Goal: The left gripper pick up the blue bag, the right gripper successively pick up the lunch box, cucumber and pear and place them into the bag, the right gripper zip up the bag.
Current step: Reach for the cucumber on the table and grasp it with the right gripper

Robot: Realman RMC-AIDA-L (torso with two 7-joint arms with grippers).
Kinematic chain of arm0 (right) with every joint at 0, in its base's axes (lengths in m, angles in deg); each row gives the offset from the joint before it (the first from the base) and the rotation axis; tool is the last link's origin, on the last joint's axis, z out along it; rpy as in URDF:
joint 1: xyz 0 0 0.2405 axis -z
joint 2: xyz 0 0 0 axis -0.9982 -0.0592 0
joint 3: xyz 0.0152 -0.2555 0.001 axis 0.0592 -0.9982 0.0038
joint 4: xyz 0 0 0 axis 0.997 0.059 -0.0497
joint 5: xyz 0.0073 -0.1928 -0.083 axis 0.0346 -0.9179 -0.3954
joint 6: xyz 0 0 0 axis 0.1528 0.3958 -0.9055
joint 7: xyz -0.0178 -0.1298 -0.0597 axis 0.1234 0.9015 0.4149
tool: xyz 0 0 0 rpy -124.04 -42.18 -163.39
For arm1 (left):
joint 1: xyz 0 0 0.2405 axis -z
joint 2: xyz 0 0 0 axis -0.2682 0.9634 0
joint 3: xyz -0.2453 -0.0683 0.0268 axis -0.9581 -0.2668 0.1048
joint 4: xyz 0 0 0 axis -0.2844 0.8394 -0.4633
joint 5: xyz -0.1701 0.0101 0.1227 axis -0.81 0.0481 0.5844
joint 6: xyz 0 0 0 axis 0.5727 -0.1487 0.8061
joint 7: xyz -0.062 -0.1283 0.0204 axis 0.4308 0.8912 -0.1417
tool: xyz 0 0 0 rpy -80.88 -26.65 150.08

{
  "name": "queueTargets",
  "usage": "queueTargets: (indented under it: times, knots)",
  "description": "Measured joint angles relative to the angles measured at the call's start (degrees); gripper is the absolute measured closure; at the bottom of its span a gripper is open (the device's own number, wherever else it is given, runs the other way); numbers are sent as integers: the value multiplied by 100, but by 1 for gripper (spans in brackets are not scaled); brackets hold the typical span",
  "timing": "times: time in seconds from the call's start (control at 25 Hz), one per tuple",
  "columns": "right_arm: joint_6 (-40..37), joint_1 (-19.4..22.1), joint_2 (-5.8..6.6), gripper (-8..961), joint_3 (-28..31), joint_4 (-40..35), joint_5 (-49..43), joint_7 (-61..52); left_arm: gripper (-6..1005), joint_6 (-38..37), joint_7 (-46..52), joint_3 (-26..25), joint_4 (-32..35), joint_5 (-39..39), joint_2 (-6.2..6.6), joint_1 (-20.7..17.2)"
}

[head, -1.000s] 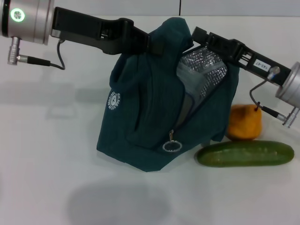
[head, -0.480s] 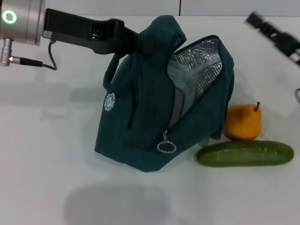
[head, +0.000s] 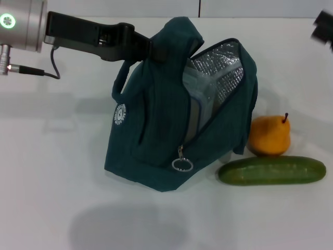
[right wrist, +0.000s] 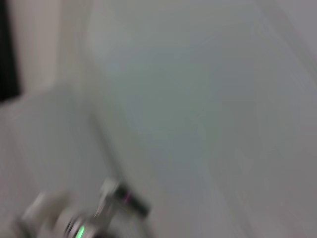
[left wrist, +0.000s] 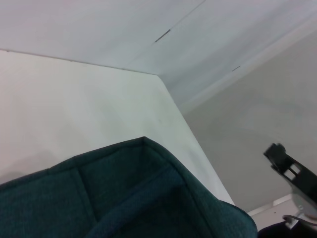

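Note:
The blue bag (head: 156, 130) stands at the table's middle, its top held up by my left gripper (head: 152, 48), which is shut on the fabric. Its mouth gapes to the right and shows silver lining. The clear lunch box (head: 200, 96) sits inside that mouth. The pear (head: 269, 136) rests just right of the bag, and the cucumber (head: 271, 171) lies in front of it. My right gripper (head: 323, 28) is a blur at the head view's upper right edge, away from the bag. The left wrist view shows bag fabric (left wrist: 124, 198) and the right gripper (left wrist: 290, 171) farther off.
The white table (head: 62, 172) spreads to the left of the bag and in front of it. A wall seam runs along the back edge. The right wrist view is smeared; only the left wrist's green light (right wrist: 79, 230) shows in it.
My right gripper has pulled out of the bag's mouth and gone up and to the right, leaving the lunch box inside. The left gripper and bag shifted slightly left.

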Motion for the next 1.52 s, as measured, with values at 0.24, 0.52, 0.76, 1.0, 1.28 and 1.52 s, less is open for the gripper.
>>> queueTargets:
  times: [0.24, 0.52, 0.76, 1.0, 1.28, 1.52]
  knots:
    - [-377, -370, 403, 215, 1062, -1914, -2855, -1523, 955, 24, -35, 11, 0, 35, 26, -3]
    - [-1869, -1421, 235, 78, 2160, -2813, -5437, -2320, 955, 37, -76, -9, -1, 71, 23, -14]
    - [-2661, -2458, 131, 81, 2029, -2910, -6915, -2648, 955, 97, -76, -3, -2, 71, 30, 7]
    - [-2983, -3215, -159, 82, 1978, -2922, -8226, -2713, 955, 246, -74, 12, -2, 78, 0, 45]
    - [-3123, -3580, -217, 83, 1435, -2928, -8680, -3036, 955, 359, -69, 12, -1, 79, -20, 56]
    - [-3131, -3698, -230, 83, 962, -2942, -8761, -3319, 955, 390, -71, 18, 6, 79, -39, 70]
